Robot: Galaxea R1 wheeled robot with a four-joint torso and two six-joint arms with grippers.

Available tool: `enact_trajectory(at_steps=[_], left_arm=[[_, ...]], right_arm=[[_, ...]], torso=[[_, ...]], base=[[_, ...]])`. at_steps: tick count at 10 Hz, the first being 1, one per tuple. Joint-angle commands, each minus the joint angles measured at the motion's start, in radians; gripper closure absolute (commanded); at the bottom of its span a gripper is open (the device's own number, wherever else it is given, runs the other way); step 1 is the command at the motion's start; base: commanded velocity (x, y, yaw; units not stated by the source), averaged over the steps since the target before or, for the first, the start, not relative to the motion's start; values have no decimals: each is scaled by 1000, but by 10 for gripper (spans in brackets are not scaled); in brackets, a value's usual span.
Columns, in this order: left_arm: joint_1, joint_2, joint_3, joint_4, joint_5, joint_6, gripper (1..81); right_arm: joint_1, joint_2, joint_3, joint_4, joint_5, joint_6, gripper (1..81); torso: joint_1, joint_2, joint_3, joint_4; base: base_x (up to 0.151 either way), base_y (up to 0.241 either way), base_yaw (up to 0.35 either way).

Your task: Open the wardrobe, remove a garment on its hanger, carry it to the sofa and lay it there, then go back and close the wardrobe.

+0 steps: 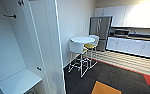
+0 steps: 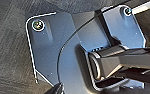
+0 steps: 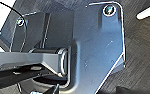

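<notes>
The wardrobe [image 1: 8,50] stands open at the left of the head view, very close to me. Its white door [image 1: 44,42] is swung out, with the door's edge turned toward me. Inside I see bare white walls, a black peg [image 1: 10,16] high up and a white shelf [image 1: 19,82] low down. A small black fitting [image 1: 38,68] sits on the inner side near the shelf. Both wrist views look down past the robot's own dark plate onto dark carpet [image 2: 8,50].
Right of the wardrobe door stands a round white table [image 1: 82,39] with white wire-legged chairs [image 1: 77,50]. Behind it are a steel fridge [image 1: 100,28] and a kitchen counter [image 1: 133,45] with white cabinets. Dark carpet with an orange patch [image 1: 104,88] lies ahead.
</notes>
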State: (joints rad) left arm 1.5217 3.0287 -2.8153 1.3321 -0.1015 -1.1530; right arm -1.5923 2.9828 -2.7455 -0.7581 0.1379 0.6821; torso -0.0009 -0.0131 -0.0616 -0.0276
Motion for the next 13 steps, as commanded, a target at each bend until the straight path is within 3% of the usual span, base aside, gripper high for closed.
enact_trajectory(at_steps=[1, 13], left_arm=[[-44, -2, -4, 12, 46, 3, 10], [-48, 47, -4, 13, 97, 62, 10]], right_arm=[[31, -3, 1, -10, -41, 5, 10], [28, 17, -2, -18, -34, 5, 10]], torso=[[1, 0, 0, 0], [1, 0, 0, 0]], base=[[0, 0, 344], [0, 0, 344]])
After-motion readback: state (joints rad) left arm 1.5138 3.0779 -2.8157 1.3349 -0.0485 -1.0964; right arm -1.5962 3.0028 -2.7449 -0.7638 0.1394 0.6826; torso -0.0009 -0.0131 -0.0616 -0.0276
